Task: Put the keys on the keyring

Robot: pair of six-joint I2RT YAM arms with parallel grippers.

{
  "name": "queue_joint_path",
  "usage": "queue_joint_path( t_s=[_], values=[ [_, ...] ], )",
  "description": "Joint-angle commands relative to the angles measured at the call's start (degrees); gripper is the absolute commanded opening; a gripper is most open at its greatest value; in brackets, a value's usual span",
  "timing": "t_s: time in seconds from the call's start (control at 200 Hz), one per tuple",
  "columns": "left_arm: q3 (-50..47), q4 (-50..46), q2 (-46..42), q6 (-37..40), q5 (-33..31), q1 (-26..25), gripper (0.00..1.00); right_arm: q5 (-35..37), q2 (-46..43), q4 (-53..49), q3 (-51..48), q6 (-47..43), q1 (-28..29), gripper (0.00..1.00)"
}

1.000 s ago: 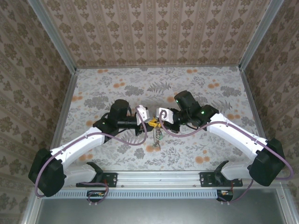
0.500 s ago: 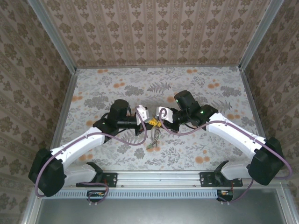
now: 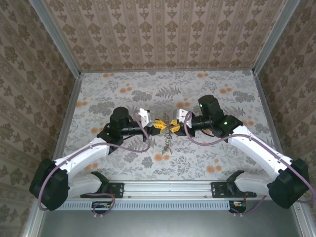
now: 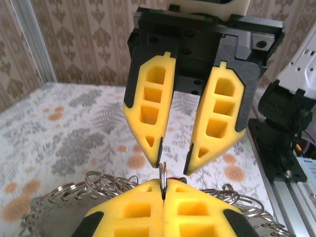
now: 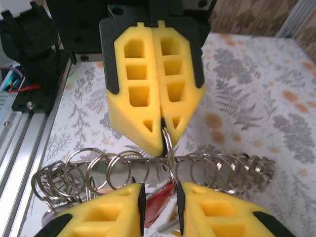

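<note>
Right end effector (image 4: 173, 165) has just let go. A second ago it was pressed shut, close up against the left one. Now its fingers stand spread but are still close to the left one.

Left end effector (image 5: 163, 137) tightened over that same second. It is pressed together, pinching the keyring (image 5: 168, 144), a thin metal loop, by its top edge. We read this as a handover, with the left side alone carrying the load now.

Below the pinched loop a row of spare rings (image 5: 118, 170) is strung side by side. A red key (image 5: 157, 203) shows low between the spread right fingers, and as far as we can tell they are not touching it. Whether that key is already on the loop we cannot tell, because the joint is hidden.

From above, the whole cluster (image 3: 167, 139) dangles between the two end effectors over the table (image 3: 222, 163). A second ago it sat lower in that view, nearer the arm bases. We cannot tell if it clears the table.

For the task, the ring is held steady and the right side is free, so we judge it will likely go for a key or re-grip. One risk is the thin loop twisting in the pads.
</note>
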Motion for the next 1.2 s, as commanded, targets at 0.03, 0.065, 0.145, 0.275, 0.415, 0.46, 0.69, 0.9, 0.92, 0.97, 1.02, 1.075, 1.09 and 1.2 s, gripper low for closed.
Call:
queue_joint_path(
  t_s=[0.03, 0.065, 0.145, 0.275, 0.415, 0.46, 0.69, 0.9, 0.92, 0.97, 1.02, 1.075, 1.09, 1.2],
  values=[
    [-1.4, 11.4, -1.6, -3.6, 3.9, 0.7, 0.00, -4.1, -1.0, 2.4, -0.6, 1.7, -0.5, 0.26],
    [-1.7, 12.8, -1.3, -4.2, 4.1, 0.7, 0.00, -3.7, -0.8, 2.4, -0.5, 1.8, -0.6, 0.24],
    [-2.2, 14.8, -0.8, -5.1, 4.9, 0.7, 0.00, -3.4, -0.4, 1.7, 0.1, 1.4, -0.6, 0.08],
    [-2.3, 15.8, -0.5, -5.4, 5.5, 0.6, 0.00, -3.4, 0.0, 1.0, 1.1, 0.9, -0.6, 0.09],
    [-2.5, 16.1, -0.8, -5.6, 5.0, 0.6, 0.00, -4.6, 0.1, 2.5, 0.9, 1.8, -0.5, 0.11],
    [-2.4, 16.0, -0.7, -5.6, 5.4, 0.6, 0.00, -4.9, 0.1, 2.6, 0.9, 1.8, -0.5, 0.11],
    [-2.1, 16.1, -0.1, -5.5, 5.5, 0.2, 0.00, -2.7, -1.9, 2.6, 0.3, 0.9, -0.9, 0.20],
    [-1.3, 15.7, 0.7, -5.3, 6.4, 0.0, 0.00, -4.3, -2.7, -0.1, 1.9, -0.6, -1.8, 0.23],
    [-1.2, 15.9, 0.8, -5.3, 6.4, -0.1, 0.00, -4.6, -2.5, -0.3, 2.1, -0.6, -1.8, 0.23],
    [-1.1, 15.8, 1.0, -5.2, 6.4, -0.1, 0.00, -5.2, -2.2, -0.2, 2.5, -0.5, -1.8, 0.23],
    [-1.0, 15.9, 1.2, -5.2, 6.4, -0.2, 0.00, -6.2, -1.6, 0.1, 2.8, -0.3, -1.8, 0.23],
    [-0.9, 16.0, 1.3, -5.2, 6.3, -0.3, 0.00, -7.4, -0.9, 0.0, 3.2, -0.2, -1.7, 0.22],
    [-0.9, 16.0, 1.3, -5.2, 6.3, -0.3, 0.00, -7.6, -0.7, -0.1, 3.3, -0.2, -1.7, 0.22],
    [-0.8, 15.9, 1.2, -5.2, 6.0, -0.2, 0.00, -8.0, 0.9, -2.1, 4.1, -0.8, -1.5, 0.19]
  ],
)
